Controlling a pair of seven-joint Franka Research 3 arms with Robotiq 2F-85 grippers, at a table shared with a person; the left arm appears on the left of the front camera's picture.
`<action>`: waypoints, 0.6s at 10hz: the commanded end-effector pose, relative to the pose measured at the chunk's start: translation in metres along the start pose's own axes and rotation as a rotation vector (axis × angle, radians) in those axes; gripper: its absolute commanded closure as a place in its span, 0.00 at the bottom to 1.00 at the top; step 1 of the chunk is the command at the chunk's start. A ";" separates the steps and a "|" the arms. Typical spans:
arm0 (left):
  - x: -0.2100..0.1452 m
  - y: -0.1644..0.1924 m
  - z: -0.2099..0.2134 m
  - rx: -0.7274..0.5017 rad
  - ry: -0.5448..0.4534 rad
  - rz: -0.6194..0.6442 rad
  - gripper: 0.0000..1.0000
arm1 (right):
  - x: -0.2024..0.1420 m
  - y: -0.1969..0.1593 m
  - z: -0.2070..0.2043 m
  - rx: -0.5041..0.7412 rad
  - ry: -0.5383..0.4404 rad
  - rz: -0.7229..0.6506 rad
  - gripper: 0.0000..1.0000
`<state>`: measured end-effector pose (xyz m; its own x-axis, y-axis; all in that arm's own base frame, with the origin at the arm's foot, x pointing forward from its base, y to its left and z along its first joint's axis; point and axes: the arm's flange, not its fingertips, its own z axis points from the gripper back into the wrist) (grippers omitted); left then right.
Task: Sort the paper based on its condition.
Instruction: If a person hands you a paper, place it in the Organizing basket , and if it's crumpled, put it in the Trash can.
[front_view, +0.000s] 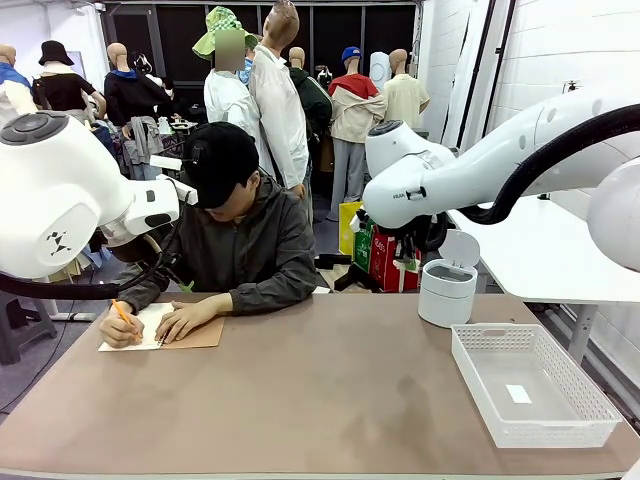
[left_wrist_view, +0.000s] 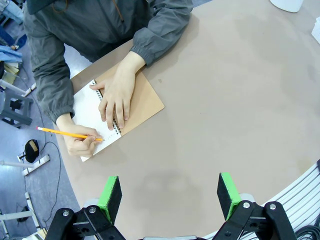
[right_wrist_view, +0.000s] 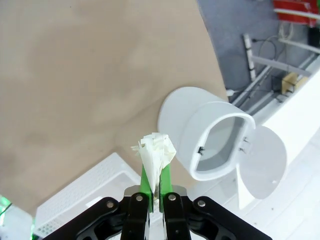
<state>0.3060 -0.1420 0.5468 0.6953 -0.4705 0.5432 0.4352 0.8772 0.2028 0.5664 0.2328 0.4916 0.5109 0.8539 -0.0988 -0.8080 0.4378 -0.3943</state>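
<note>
The right claw (right_wrist_view: 155, 172) is pinched tight on a crumpled white paper (right_wrist_view: 157, 149), which sticks up from between its green pads. Just beyond the claw and to its right stands a white bin (right_wrist_view: 210, 135) with its lid swung open. A white basket (right_wrist_view: 87, 191) lies low on the claw's left. Both are on the tan table (right_wrist_view: 75, 75).

The left claw (left_wrist_view: 169, 196) hangs with its fingers wide apart, nothing between them, over bare table. Far ahead of it and to its left, a person's hand (left_wrist_view: 116, 97) rests flat on a notebook (left_wrist_view: 147, 100), while the other hand (left_wrist_view: 80, 144) holds a yellow pencil (left_wrist_view: 62, 132) to the page.
</note>
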 end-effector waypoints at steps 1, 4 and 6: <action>0.000 0.001 0.000 0.002 0.003 -0.012 0.00 | -0.001 -0.014 -0.017 -0.117 0.014 -0.076 0.92; 0.000 0.001 0.000 0.002 0.003 -0.012 0.00 | -0.004 -0.027 -0.045 -0.158 0.057 -0.110 0.92; 0.000 0.001 0.000 0.002 0.003 -0.012 0.00 | -0.009 -0.035 -0.059 -0.201 0.080 -0.143 0.92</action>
<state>0.3060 -0.1420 0.5468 0.6954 -0.4705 0.5432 0.4352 0.8772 0.2027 0.6022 0.1933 0.4555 0.6146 0.7804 -0.1148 -0.7019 0.4747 -0.5310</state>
